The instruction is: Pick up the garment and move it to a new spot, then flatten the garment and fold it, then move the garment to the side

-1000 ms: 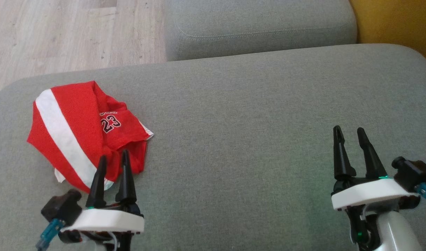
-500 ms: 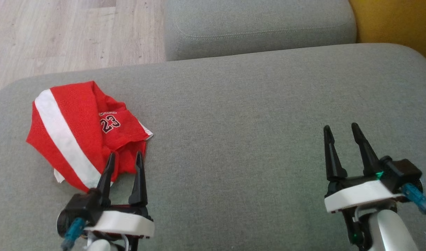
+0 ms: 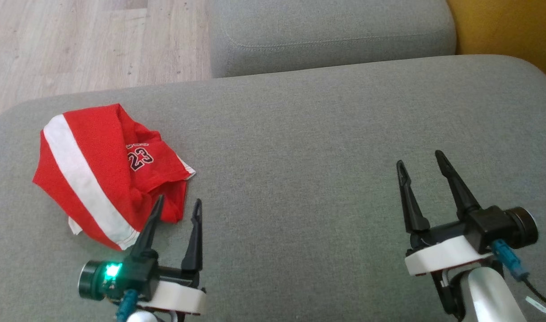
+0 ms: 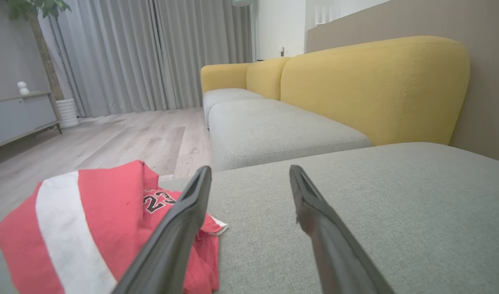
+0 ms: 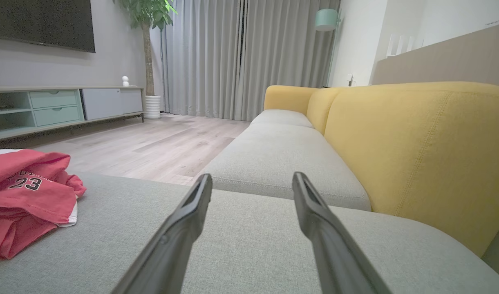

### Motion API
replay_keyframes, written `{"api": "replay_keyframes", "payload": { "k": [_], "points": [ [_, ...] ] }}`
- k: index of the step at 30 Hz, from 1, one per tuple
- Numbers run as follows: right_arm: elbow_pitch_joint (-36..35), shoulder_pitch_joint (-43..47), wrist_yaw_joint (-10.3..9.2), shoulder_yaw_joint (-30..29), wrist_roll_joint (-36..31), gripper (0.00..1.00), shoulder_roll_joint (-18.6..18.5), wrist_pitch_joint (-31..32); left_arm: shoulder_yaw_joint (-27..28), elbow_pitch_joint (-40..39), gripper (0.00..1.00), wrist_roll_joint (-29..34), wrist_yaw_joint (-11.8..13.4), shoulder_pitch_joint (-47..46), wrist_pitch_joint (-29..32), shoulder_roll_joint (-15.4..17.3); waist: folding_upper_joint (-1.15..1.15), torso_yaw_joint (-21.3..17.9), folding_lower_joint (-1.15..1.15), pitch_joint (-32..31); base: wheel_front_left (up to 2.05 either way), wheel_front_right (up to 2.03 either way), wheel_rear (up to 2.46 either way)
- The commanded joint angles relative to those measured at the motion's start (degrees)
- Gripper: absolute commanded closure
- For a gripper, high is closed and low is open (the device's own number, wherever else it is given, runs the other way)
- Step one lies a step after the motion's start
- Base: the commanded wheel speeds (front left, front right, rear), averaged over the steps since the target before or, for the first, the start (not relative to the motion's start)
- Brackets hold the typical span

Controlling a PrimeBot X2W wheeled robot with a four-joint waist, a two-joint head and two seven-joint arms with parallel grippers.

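Two sets of fingers stand apart and empty; the left gripper [image 3: 179,200] and right gripper [image 3: 419,158] are newly rolled sideways. The garment [image 3: 98,174] stays crumpled on the sofa cushion [image 3: 299,156], so the pick-up is not yet begun.

Brightness: we see even, soft daylight throughout.
Source: we find the brightest wall beside the pleated grey curtains [image 5: 216,57].
Shadows: faint and soft under the crumpled red mesh jersey [image 3: 103,174] on the grey fabric sofa cushion [image 3: 322,156].
Glare: the small green indicator lamp [image 3: 113,270] blooms slightly.
Blur: we find the head view grainy, slightly soft.
Distortion: the yellow upholstered backrest [image 4: 376,85] bulges in our wrist views.
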Motion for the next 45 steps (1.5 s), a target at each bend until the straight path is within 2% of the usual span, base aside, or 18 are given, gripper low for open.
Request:
{"api": "replay_keyframes", "payload": {
  "k": [1,5,9,16,20,33,45],
  "points": [
    [-2.5,-3.2,-0.04,1.6,-2.2,0.0,-0.5,-0.8,0.7,-1.8,0.0,2.2,0.8,-3.5,-0.8,1.1,0.0,0.0,0.0,0.0,0.0,0.0,0.0],
    [-2.8,-3.0,-0.04,2.0,-2.9,0.0,-0.5,-1.5,-0.3,-2.0,0.0,3.6,1.9,-3.6,-1.5,1.1,0.0,-0.1,0.0,-0.1,0.0,0.0,0.0],
    [-2.7,-2.5,-0.04,1.6,-0.9,0.0,-0.5,-2.2,1.3,-3.0,0.0,1.3,1.3,-2.9,-2.1,-0.5,0.0,-0.1,0.0,0.0,0.0,0.0,0.0],
    [1.0,-0.7,-0.04,0.8,8.2,0.0,-0.5,-3.4,7.1,-2.6,0.0,-1.9,-2.6,-0.5,-3.3,-4.3,0.0,-0.1,0.0,-0.2,0.0,0.0,0.0],
    [4.6,-0.3,-0.04,1.1,11.8,0.0,-0.5,-3.8,8.9,2.9,0.0,-2.7,-4.9,0.7,-3.8,-5.7,0.0,-0.3,0.0,-0.5,0.0,0.0,0.0],
    [5.9,-0.9,-0.04,1.6,10.7,0.0,-0.5,-3.8,12.2,3.3,0.0,-1.4,-7.3,0.3,-3.8,-7.0,0.0,0.0,0.0,-0.6,0.0,0.0,0.0],
    [5.9,-0.4,-0.04,5.1,9.8,0.0,-0.5,-3.8,13.8,2.8,0.0,-1.6,-6.0,1.4,-3.8,-7.1,0.0,4.9,0.0,-1.4,0.0,0.0,0.0]
  ]
}}
